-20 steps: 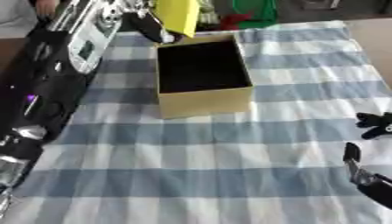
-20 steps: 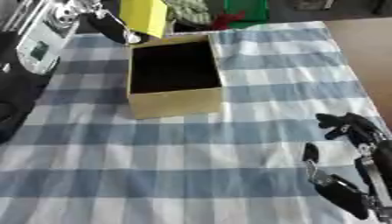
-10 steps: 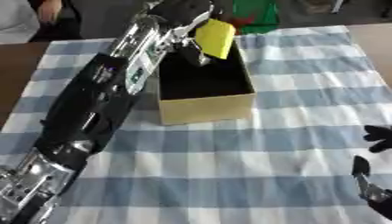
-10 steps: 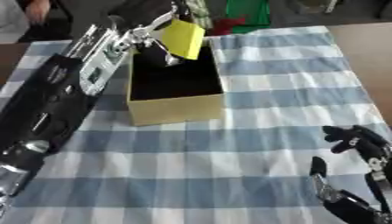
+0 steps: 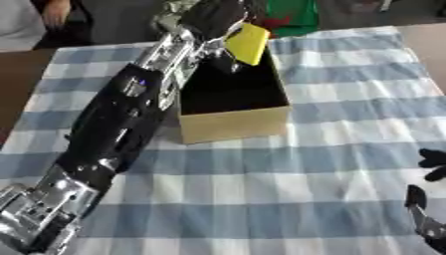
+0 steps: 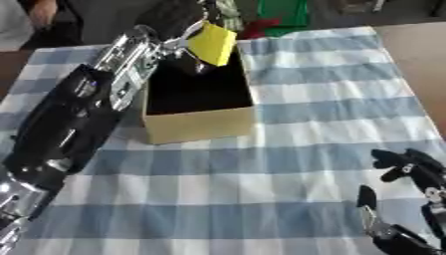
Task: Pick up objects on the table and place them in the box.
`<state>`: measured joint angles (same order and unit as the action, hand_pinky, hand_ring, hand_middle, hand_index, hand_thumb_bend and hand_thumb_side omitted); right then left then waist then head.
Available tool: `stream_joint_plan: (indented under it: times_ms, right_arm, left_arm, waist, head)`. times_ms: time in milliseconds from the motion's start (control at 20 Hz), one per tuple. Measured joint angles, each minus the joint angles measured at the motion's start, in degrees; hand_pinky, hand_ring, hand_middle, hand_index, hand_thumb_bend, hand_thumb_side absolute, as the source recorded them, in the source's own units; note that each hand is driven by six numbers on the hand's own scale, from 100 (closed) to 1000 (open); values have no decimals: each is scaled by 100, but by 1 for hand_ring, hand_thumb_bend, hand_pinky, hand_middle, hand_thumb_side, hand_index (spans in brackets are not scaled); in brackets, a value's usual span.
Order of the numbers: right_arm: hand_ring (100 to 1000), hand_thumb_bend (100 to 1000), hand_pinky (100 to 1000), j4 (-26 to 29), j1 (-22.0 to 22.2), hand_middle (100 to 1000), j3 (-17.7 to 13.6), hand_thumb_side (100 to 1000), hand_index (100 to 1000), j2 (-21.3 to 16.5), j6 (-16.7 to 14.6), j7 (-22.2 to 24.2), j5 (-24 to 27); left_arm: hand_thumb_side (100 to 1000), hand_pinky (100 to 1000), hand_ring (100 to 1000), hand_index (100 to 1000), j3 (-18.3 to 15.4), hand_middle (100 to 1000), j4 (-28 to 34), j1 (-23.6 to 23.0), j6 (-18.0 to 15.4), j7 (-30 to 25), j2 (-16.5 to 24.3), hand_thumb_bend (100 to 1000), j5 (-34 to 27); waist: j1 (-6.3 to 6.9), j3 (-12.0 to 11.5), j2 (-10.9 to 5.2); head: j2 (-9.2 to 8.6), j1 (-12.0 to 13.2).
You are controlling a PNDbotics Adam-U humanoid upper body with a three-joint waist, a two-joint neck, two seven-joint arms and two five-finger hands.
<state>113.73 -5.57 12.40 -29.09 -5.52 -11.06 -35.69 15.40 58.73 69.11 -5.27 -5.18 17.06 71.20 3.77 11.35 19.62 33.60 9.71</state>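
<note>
At the lower right corner my right hand [image 6: 409,199] hovers idle above the checked cloth [image 5: 261,199], fingers relaxed and apart, holding nothing; from the lower left my left arm [image 5: 113,129] runs diagonally up the frame, passing along the left side of the box [image 5: 233,122]; the box sits open at upper centre, tan walls, dark inside; at the top, above the box's far end, my left hand [image 5: 209,17] has its fingers curled on a yellow block [image 5: 247,43], which hangs tilted over the far rim; beyond, at the cloth's far edge, lies something green [image 5: 292,15].
</note>
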Motion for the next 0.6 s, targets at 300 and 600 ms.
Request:
stream_joint_plan:
  times_ms: [300,600]
  right_arm:
    - [578,100,922,0,7,642,1,298,850,33,42,42,0]
    - [578,100,922,0,18,642,1,297,850,65,72,71,0]
  left_arm:
    - [566,892,898,958,-104,846,-65,-2,-264,75,-78,880,409]
    - [458,886,845,897,-286,779,62,-21,-136,415,-97,802,291]
  waist:
    - [1,-4,0]
    - [0,-52,0]
  head:
    - [0,5]
    - [0,-24]
